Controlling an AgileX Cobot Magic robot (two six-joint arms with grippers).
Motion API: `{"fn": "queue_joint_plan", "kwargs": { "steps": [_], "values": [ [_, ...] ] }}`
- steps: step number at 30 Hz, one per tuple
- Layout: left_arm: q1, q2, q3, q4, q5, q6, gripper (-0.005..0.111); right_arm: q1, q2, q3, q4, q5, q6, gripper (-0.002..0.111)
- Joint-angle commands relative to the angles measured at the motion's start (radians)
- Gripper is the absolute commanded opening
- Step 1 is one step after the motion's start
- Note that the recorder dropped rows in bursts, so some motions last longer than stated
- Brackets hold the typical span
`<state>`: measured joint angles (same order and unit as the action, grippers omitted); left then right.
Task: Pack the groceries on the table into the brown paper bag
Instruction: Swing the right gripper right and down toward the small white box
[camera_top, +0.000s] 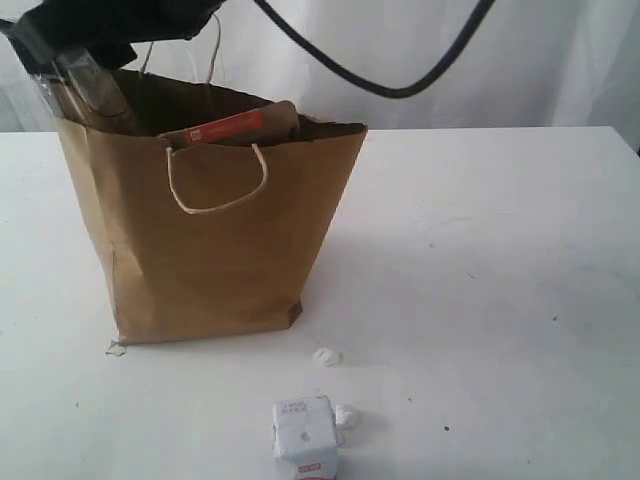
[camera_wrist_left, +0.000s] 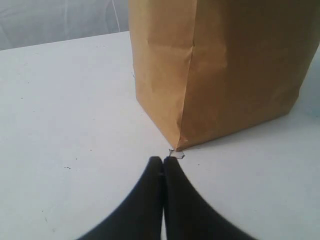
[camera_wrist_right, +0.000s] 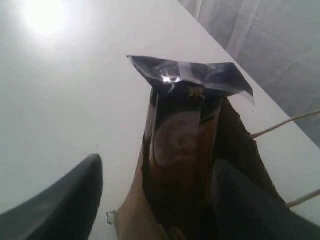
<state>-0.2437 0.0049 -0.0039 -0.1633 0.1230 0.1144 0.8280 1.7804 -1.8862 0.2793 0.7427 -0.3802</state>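
Table (camera_top: 500, 250) is carrying bag (camera_top: 210, 250) at 9 o'clock. Packet (camera_wrist_right: 182, 150) is standing near-upright in bag's 10 o'clock corner, with right end effector (camera_wrist_right: 157, 165) spread loose around it. Carton (camera_top: 305, 450) is sitting at bag's 5 o'clock. Left end effector (camera_wrist_left: 163, 162), clenched empty away from bag, is probably nearer.

The paper bag (camera_top: 210, 240) is standing on the surface (camera_top: 500, 260), holding the pouch (camera_top: 235, 125) and spaghetti packet (camera_top: 88, 92); the carton (camera_top: 305, 437) is sitting at its five o'clock.
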Motion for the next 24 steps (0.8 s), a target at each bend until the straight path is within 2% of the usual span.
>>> {"fn": "queue_joint_plan", "kwargs": {
  "steps": [1,9,15,24],
  "values": [
    [0.005,-0.005,0.004,-0.006,0.002,-0.006,0.0,-0.002,-0.031,0.002,-0.025,0.022,0.019,0.06],
    [0.005,-0.005,0.004,-0.006,0.002,-0.006,0.0,-0.002,-0.063,0.002,-0.029,0.057,0.021,0.06],
    [0.005,-0.005,0.004,-0.006,0.002,-0.006,0.0,-0.002,-0.1,0.002,-0.102,0.134,0.056,0.06],
    [0.005,-0.005,0.004,-0.006,0.002,-0.006,0.0,0.0,-0.18,0.002,-0.142,0.339,0.075,0.06]
  ]
}}
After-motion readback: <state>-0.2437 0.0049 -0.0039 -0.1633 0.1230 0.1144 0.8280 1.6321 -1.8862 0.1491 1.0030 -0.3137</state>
